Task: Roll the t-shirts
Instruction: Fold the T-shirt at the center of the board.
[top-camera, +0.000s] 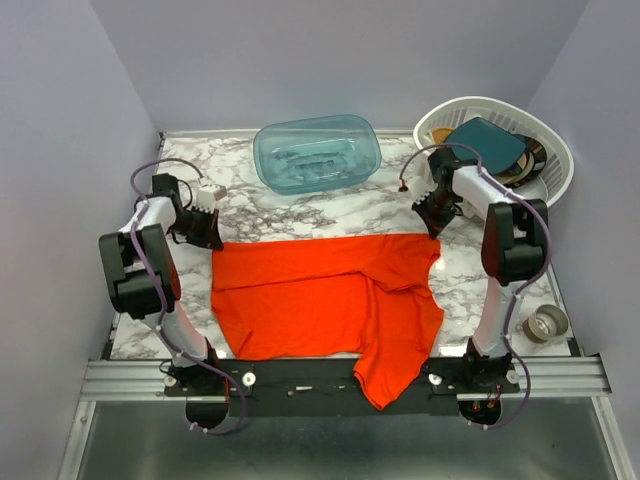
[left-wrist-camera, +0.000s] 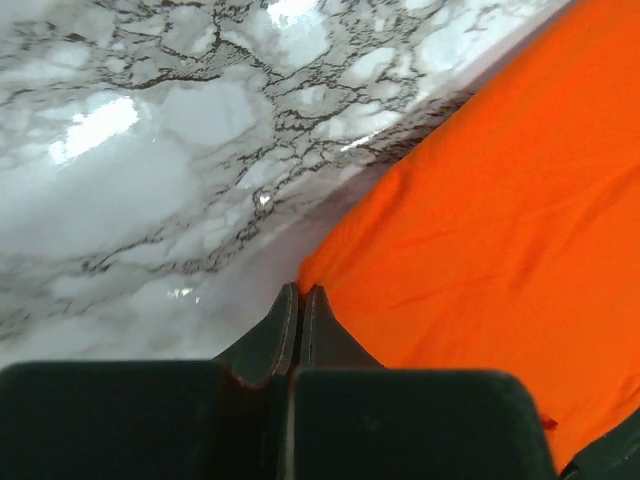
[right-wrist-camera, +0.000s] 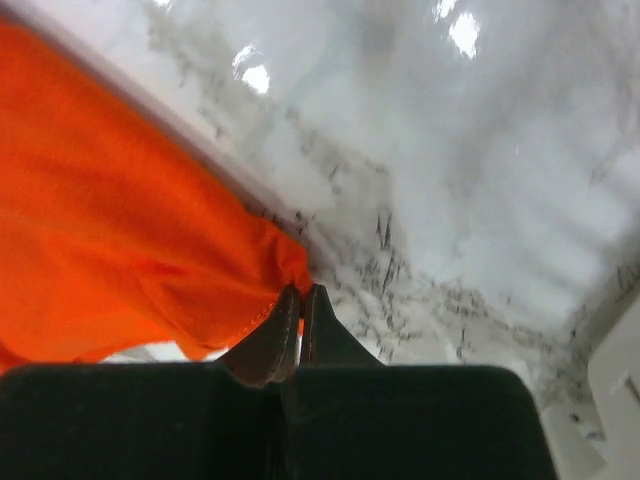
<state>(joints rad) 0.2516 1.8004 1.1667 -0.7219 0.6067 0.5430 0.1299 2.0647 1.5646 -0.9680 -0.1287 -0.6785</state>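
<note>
The orange-red t-shirt (top-camera: 330, 300) lies spread on the marble table, folded over itself, with one part hanging over the near edge. My left gripper (top-camera: 210, 238) is at its far left corner, jaws shut on the fabric corner (left-wrist-camera: 312, 272). My right gripper (top-camera: 432, 226) is at the far right corner, jaws shut on that corner (right-wrist-camera: 290, 262). The shirt's far edge runs straight between the two grippers. No white tag shows.
A translucent teal tub (top-camera: 317, 152) stands at the back centre. A white basket (top-camera: 500, 150) with a dark teal item is at the back right. A tape roll (top-camera: 546, 323) lies at the right front. Grey walls enclose the table.
</note>
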